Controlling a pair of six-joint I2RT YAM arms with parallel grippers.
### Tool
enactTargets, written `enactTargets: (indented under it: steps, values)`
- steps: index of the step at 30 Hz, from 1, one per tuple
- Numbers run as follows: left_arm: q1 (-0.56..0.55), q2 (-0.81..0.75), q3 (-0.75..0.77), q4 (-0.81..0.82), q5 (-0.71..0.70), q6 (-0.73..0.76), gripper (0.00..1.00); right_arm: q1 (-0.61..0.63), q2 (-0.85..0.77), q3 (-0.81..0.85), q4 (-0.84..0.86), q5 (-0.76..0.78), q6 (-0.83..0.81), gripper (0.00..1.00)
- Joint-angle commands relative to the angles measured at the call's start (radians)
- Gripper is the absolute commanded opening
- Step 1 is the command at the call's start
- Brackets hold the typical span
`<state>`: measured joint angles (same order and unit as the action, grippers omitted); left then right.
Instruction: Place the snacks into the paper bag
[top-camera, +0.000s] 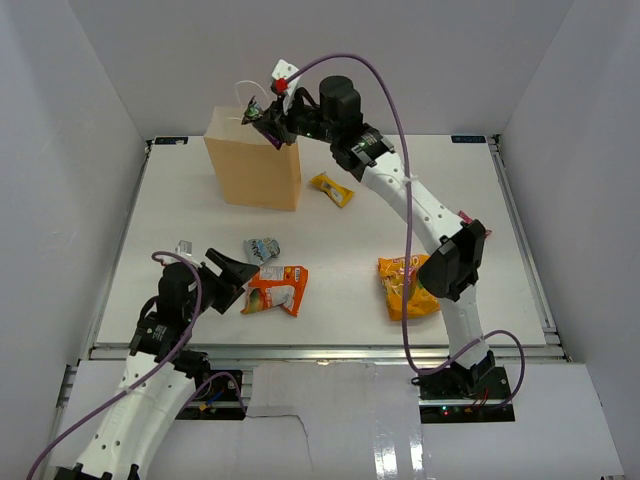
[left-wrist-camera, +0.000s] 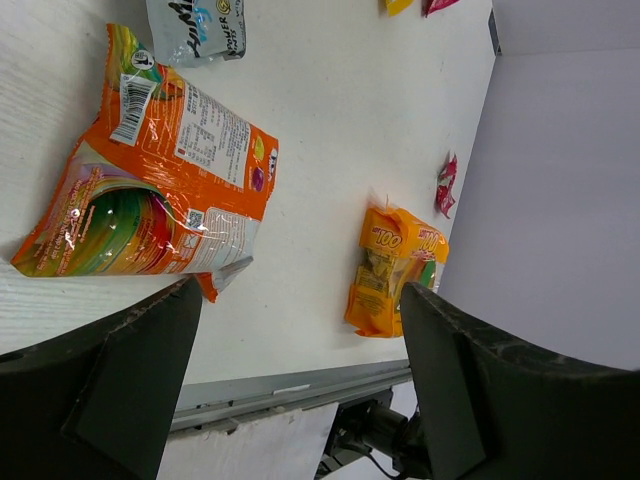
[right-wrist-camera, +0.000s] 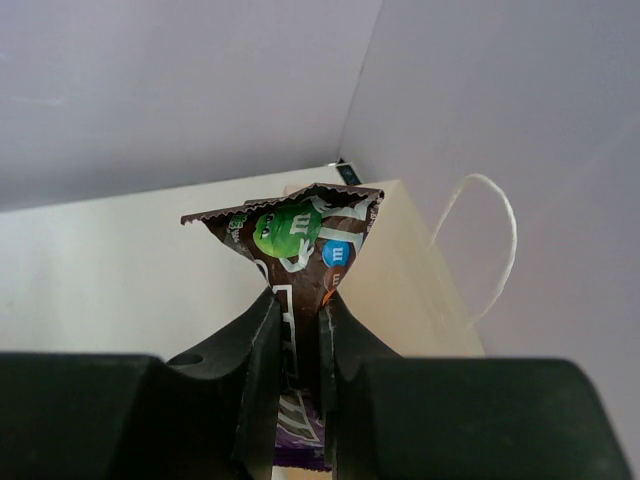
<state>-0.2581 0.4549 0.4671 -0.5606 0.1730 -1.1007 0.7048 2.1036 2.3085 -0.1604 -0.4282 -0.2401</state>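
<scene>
Clamping the dark-brown crinkly candy packet (right-wrist-camera: 305, 240), likely light and slippery, mid-body, the right gripper (right-wrist-camera: 300, 305) holds it pinched; the left gripper (left-wrist-camera: 300, 295) gapes empty.

The paper bag (top-camera: 255, 175) is tan. The wrapper (right-wrist-camera: 305, 250) is dark brown with green and blue figures. The pouch (left-wrist-camera: 150, 190) is orange-white with a rainbow swirl.

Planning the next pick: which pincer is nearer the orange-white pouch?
Left. The left pincer sits open right beside the orange-white pouch; the right pincer is far off above the paper bag, gripping a dark brown packet.
</scene>
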Motion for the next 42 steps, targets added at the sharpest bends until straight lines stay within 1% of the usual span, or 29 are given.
enactTargets:
  steps: [1,3,6,13,16,17,23,24,25,26,28,29,31,33,34,36,38,39,40,42]
  values:
    - [0.003,-0.018,-0.013,0.014,0.019,-0.019,0.91,-0.001,0.07,0.052,0.271,0.146,0.101,0.08]
    - [0.003,-0.025,-0.018,0.014,0.02,-0.024,0.91,0.01,0.107,0.052,0.344,0.187,0.091,0.09]
    - [0.003,-0.027,-0.018,0.014,0.023,-0.022,0.91,0.021,0.133,0.052,0.406,0.216,0.081,0.09]
    - [0.002,-0.016,-0.018,0.014,0.031,-0.027,0.91,0.027,0.173,0.035,0.476,0.235,0.078,0.1]
    - [0.003,-0.015,-0.018,0.018,0.033,-0.034,0.91,0.027,0.183,0.022,0.495,0.227,0.079,0.15]
    - [0.003,-0.012,-0.019,0.021,0.034,-0.037,0.91,0.027,0.187,0.011,0.501,0.226,0.079,0.18]
    - [0.003,0.01,-0.021,0.044,0.052,-0.065,0.91,0.027,0.208,0.003,0.551,0.238,0.045,0.18]
    - [0.003,0.011,-0.021,0.047,0.056,-0.068,0.91,0.027,0.211,0.003,0.558,0.241,0.041,0.2]
    - [0.003,0.014,-0.025,0.048,0.057,-0.071,0.91,0.028,0.211,0.002,0.561,0.241,0.035,0.23]
    - [0.003,0.016,-0.027,0.05,0.057,-0.082,0.91,0.028,0.211,-0.001,0.559,0.243,0.03,0.33]
    - [0.003,0.016,-0.033,0.054,0.059,-0.093,0.91,0.027,0.207,-0.021,0.55,0.243,0.022,0.39]
    - [0.002,0.018,-0.035,0.056,0.06,-0.106,0.91,0.025,0.205,-0.024,0.544,0.243,0.021,0.48]
    - [0.003,0.028,-0.039,0.056,0.063,-0.137,0.91,0.016,0.199,-0.034,0.527,0.243,0.028,0.56]
    - [0.003,0.042,-0.047,0.057,0.068,-0.155,0.9,0.002,0.185,-0.035,0.5,0.233,0.051,0.61]
    - [0.003,0.051,-0.047,0.057,0.071,-0.163,0.9,-0.004,0.179,-0.037,0.489,0.226,0.059,0.61]
    - [0.003,0.088,-0.048,0.059,0.077,-0.183,0.89,-0.016,0.139,-0.046,0.467,0.203,0.07,0.64]
    - [0.002,0.141,-0.048,0.057,0.083,-0.194,0.88,-0.04,0.104,-0.086,0.431,0.181,0.087,0.66]
    - [0.003,0.162,-0.047,0.057,0.091,-0.198,0.87,-0.051,0.061,-0.106,0.418,0.152,0.097,0.67]
    - [0.003,0.181,-0.045,0.057,0.091,-0.202,0.86,-0.073,0.04,-0.156,0.394,0.131,0.111,0.67]
    - [0.002,0.237,-0.035,0.057,0.091,-0.202,0.86,-0.09,-0.02,-0.196,0.352,0.071,0.111,0.71]
